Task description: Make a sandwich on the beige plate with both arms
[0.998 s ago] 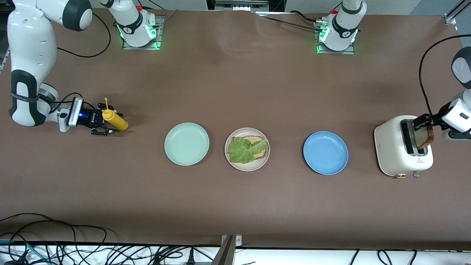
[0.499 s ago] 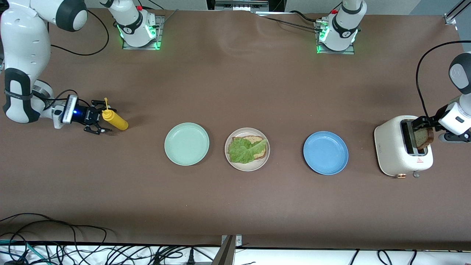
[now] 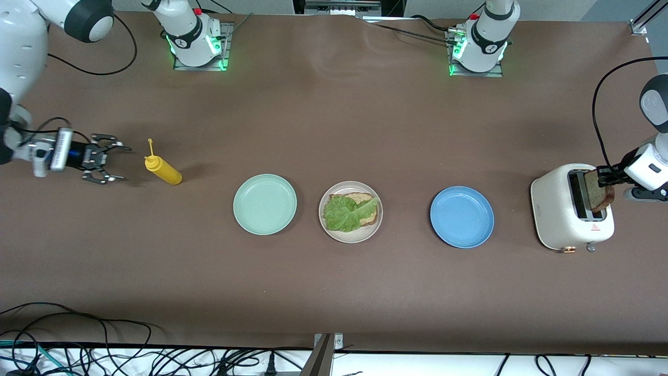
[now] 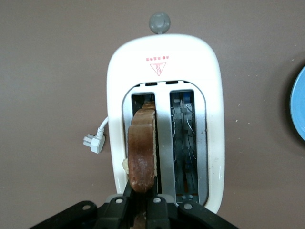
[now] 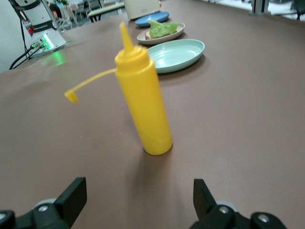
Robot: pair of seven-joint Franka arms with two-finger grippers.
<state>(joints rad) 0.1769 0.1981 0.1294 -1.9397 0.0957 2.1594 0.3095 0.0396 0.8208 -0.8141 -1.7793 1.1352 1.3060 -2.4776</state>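
The left gripper is over the glossy cream two-slot toaster at the left arm's end of the brown table, its jaws clamped on a browned square bread slice standing upright in one slot. On the round pale beige plate at mid-table lies another wholegrain bread slice with a ruffled green lettuce leaf on it. This plate sits between a round mint-green plate and a round blue plate. The right gripper, jaws spread wide and holding nothing, is low at the right arm's end of the table, apart from an upright yellow plastic squeeze bottle.
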